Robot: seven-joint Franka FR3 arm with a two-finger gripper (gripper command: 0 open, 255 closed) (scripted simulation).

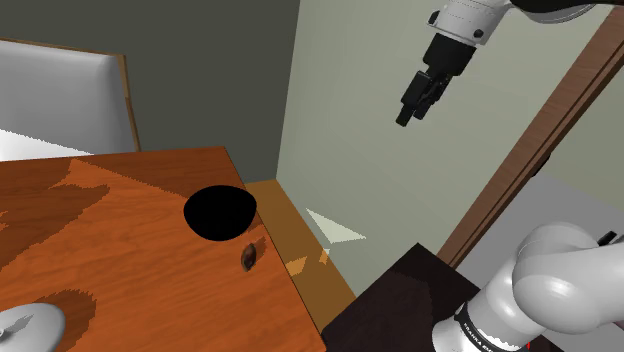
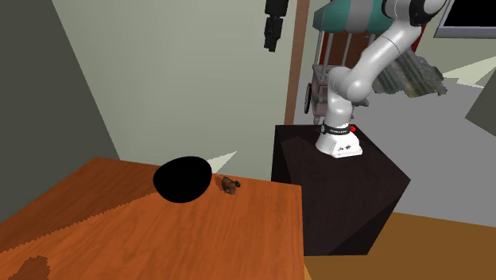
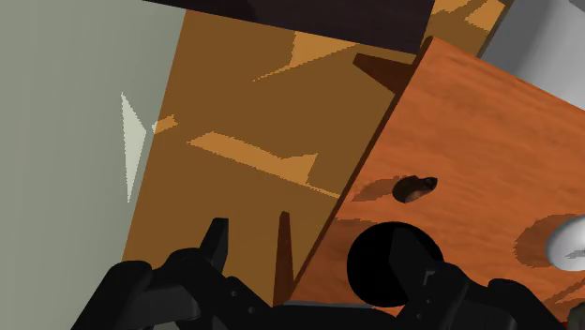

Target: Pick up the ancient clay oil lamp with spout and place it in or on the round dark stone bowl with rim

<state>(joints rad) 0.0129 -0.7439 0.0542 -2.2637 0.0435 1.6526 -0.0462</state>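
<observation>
A small brown clay oil lamp (image 1: 249,257) lies on the wooden table (image 1: 120,250), close to the table's edge that faces the stand. Just beside it sits the round black bowl (image 1: 220,212). In the second exterior view the lamp (image 2: 229,185) rests to the right of the bowl (image 2: 184,180). My gripper (image 1: 406,117) hangs high in the air, well above and off to the side of the table, over the floor. It (image 2: 273,44) holds nothing. In the wrist view its fingers (image 3: 217,246) stand apart, open, with the lamp (image 3: 412,187) and bowl (image 3: 394,262) far below.
A white dish-like object (image 1: 30,325) sits at the table's near left in the shoulder view. Behind the table stands a white chair (image 1: 60,100). The dark stand box (image 2: 342,191) is close to the table's corner. Brown floor (image 1: 300,250) lies between them.
</observation>
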